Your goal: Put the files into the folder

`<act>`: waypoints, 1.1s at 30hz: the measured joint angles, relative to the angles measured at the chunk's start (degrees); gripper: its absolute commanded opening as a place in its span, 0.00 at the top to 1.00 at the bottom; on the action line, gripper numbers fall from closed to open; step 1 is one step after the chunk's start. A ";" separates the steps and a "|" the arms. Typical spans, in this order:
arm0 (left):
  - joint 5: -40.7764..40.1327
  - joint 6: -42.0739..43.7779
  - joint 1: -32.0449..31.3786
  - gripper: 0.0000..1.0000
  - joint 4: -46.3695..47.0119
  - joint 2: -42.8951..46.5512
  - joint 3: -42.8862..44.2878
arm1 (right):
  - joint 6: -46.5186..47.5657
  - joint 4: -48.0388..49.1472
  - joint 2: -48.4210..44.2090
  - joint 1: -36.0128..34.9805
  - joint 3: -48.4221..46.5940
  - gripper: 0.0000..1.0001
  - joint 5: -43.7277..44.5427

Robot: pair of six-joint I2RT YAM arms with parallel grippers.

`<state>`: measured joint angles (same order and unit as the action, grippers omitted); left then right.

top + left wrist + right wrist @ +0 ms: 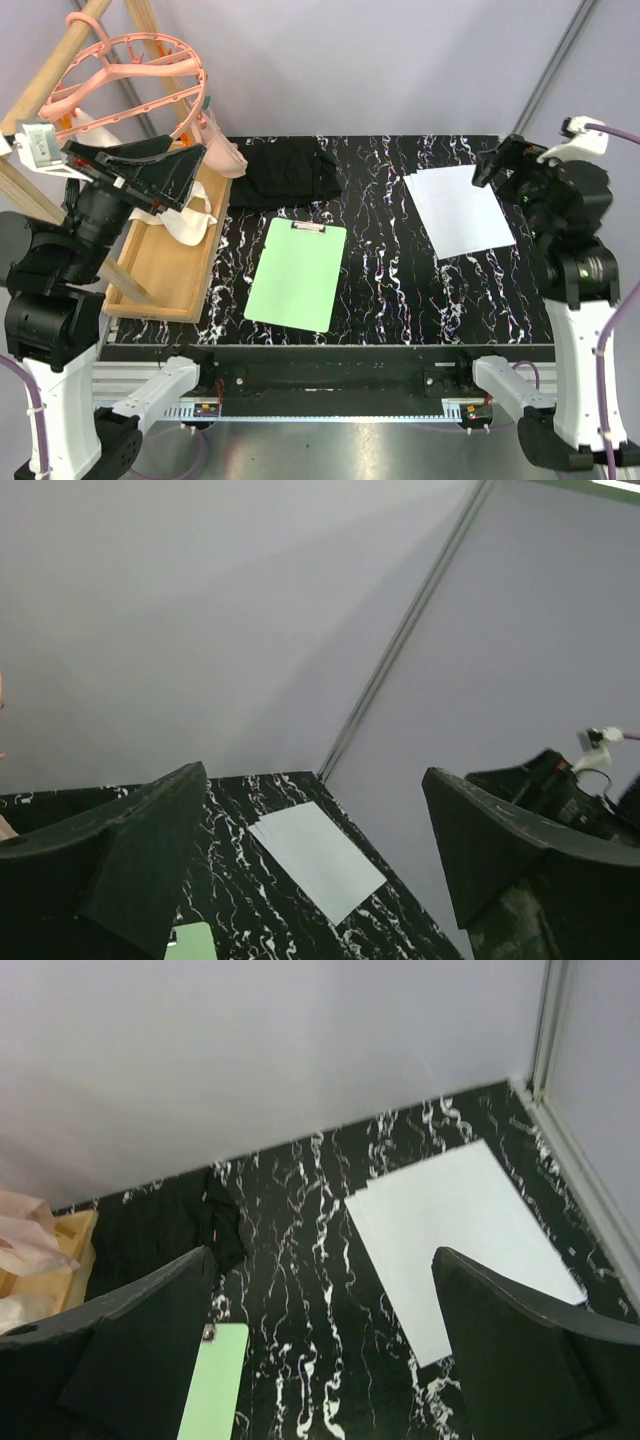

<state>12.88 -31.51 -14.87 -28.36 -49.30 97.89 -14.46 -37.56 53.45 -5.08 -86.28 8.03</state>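
The files (460, 212) lie as a flat white stack on the far right part of the counter (390, 290), just in front of my right gripper (497, 160). In the right wrist view at least two offset sheet edges show; the exact count I cannot tell. Their visible face looks blank. Their long axis runs from far to near, with the near end swung a little to the right. There is one folder (297, 273), a light-green board lying flat near the counter's middle, well apart from the files to their left. Its long axis also runs far to near, the near end leaning slightly left, and its single small dark clip (308, 228) is on the far short edge. Just beyond the clip lies one crumpled black fabric piece (285, 172). At the left edge sits one wooden tray (165, 265) with pale cloth (195, 220) in it, and one pink hanger frame (135, 80) hangs above. The counter is black with white marble veining; pale grey walls meet at a metal strip (400, 640) in the far right corner. My left gripper (193, 178) hangs above the tray, and both grippers are spread wide, holding nothing.
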 measured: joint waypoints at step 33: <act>-29.09 14.99 -30.60 0.01 -6.54 19.39 -30.29 | -26.29 38.49 79.62 -55.10 -13.57 0.24 -13.75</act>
<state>-16.21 -16.51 -45.47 -34.89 -29.91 67.59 -40.75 0.93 133.08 -60.18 -99.85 -5.72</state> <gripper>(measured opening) 0.987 0.767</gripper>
